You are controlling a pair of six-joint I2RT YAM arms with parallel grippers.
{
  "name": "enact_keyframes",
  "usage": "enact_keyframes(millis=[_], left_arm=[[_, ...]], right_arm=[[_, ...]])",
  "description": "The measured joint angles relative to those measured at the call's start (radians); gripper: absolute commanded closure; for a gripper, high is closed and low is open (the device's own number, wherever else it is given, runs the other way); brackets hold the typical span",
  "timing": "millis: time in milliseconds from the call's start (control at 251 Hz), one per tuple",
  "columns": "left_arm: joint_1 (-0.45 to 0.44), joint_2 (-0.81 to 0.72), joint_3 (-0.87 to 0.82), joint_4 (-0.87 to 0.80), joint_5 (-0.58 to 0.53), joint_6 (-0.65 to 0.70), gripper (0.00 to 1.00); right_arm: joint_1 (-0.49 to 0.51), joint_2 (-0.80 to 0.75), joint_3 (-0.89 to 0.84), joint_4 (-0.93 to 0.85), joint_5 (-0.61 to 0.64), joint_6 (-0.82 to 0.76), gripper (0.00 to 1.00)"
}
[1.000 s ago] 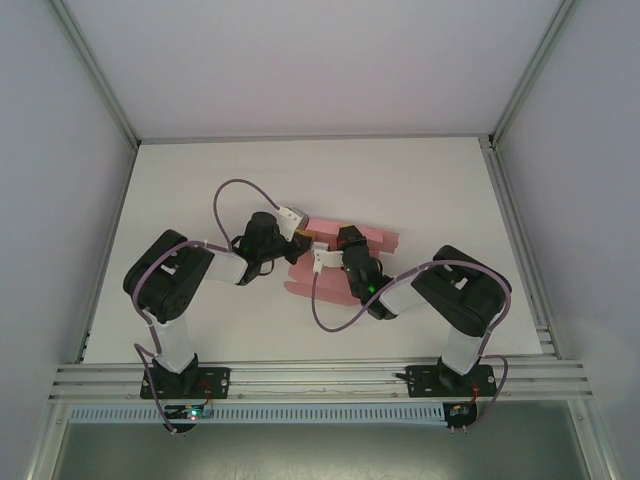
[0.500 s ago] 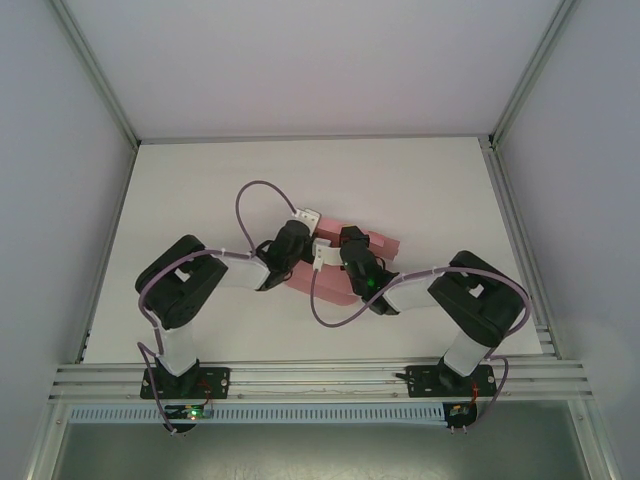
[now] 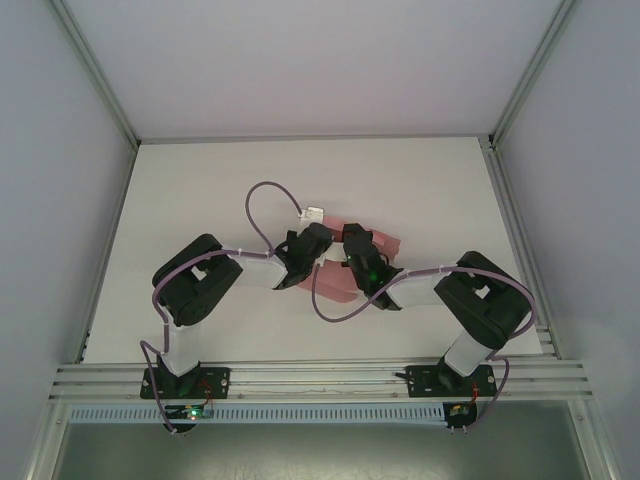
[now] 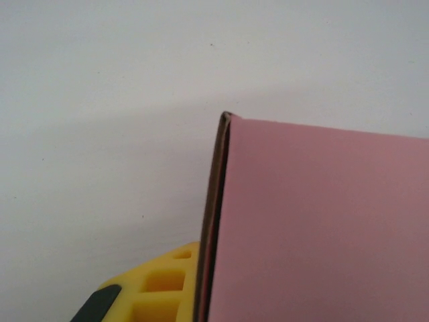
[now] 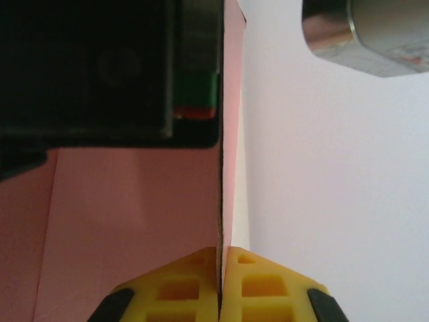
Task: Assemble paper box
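Note:
The pink paper box (image 3: 385,243) lies at the middle of the white table, partly hidden under both grippers. My left gripper (image 3: 320,243) comes at it from the left and is shut on a raised pink panel (image 4: 322,228). One yellow finger (image 4: 164,282) shows beside the card's edge; the other finger is hidden behind the panel. My right gripper (image 3: 347,240) meets it from the right. In the right wrist view that gripper (image 5: 220,258) pinches a thin upright card edge, with a pink panel (image 5: 127,215) to its left.
The left arm's black wrist body (image 5: 100,67) hangs close above the right gripper's fingers. Purple cables (image 3: 262,195) loop above both arms. Aluminium rails (image 3: 515,230) border the white table (image 3: 200,190) at the sides and the near edge.
My left arm has turned at the box, and its gripper has closed on the panel. The right gripper stays clamped. The pink sheet now looks more folded and compact.

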Motion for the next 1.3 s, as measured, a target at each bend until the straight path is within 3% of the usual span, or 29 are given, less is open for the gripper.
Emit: enact_keyframes(millis=[60,160,475,674,934,1002,1069,1193,1249,1301], left_arm=[[0.002,-0.006,-0.022,0.029,0.014,0.01,0.7],[0.037,-0.021,-0.099,0.075,0.069,0.032,0.6],[0.067,-0.175,-0.187,0.06,0.208,0.055,0.56],[0.069,-0.203,-0.185,0.055,0.214,0.064,0.62],[0.069,-0.18,-0.163,0.037,0.206,0.06,0.6],[0.069,-0.181,-0.164,0.02,0.206,0.058,0.76],[0.068,-0.181,-0.166,-0.001,0.204,0.054,1.0],[0.065,-0.184,-0.167,-0.012,0.198,0.061,1.0],[0.065,-0.184,-0.167,-0.013,0.191,0.06,1.0],[0.066,-0.186,-0.167,-0.016,0.187,0.06,1.0]], right_arm=[[0.001,-0.002,0.004,-0.011,-0.005,0.003,1.0],[0.008,-0.02,0.006,-0.038,-0.043,0.005,1.0],[0.008,-0.035,0.028,-0.1,-0.107,0.036,1.0],[0.008,-0.035,0.035,-0.121,-0.119,0.056,1.0],[0.006,-0.024,0.064,-0.167,-0.108,0.086,1.0],[0.006,-0.02,0.069,-0.173,-0.108,0.093,1.0],[0.006,-0.017,0.073,-0.177,-0.109,0.101,1.0],[0.006,-0.018,0.082,-0.188,-0.121,0.141,0.79],[0.006,-0.023,0.084,-0.209,-0.132,0.161,0.63],[0.006,-0.037,0.085,-0.239,-0.146,0.197,0.41]])
